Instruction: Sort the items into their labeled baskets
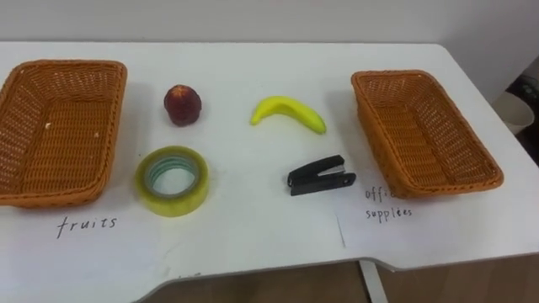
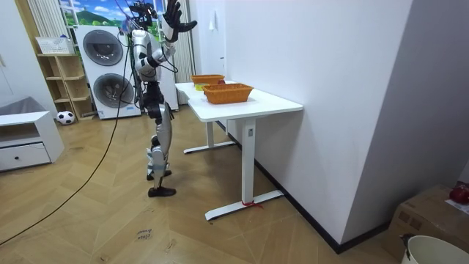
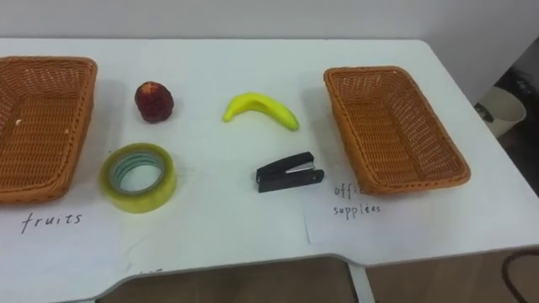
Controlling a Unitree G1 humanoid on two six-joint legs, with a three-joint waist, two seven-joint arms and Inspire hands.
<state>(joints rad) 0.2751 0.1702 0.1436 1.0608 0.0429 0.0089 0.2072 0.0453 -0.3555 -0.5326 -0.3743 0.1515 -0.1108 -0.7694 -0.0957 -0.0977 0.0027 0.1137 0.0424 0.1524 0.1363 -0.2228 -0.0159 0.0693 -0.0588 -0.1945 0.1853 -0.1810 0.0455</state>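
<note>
Well, left eye view: the smooth curved banana (image 1: 288, 114) and round red fruit (image 1: 182, 104) lie between the stiff wicker fruits basket (image 1: 114, 126) and supplies basket (image 1: 376, 135), with the glossy tape roll (image 1: 172, 180) and black stapler (image 1: 321, 176) nearer me. Room view: my right hand (image 2: 173, 15) is raised, fingers spread, empty. I'd grasp the banana mid-curve, gently.

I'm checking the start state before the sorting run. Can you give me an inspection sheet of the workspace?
Surface: white table, with the robot standing at its long side.
Job's things: apple, banana, tape roll and stapler lie apart between the left basket and the right basket; both baskets are empty.
Clutter: nothing seen.
Hands: the right hand is raised high, off the table.
Cables: nothing seen on the table.
Surroundings: washing machines behind the robot, wooden floor, white wall.
</note>
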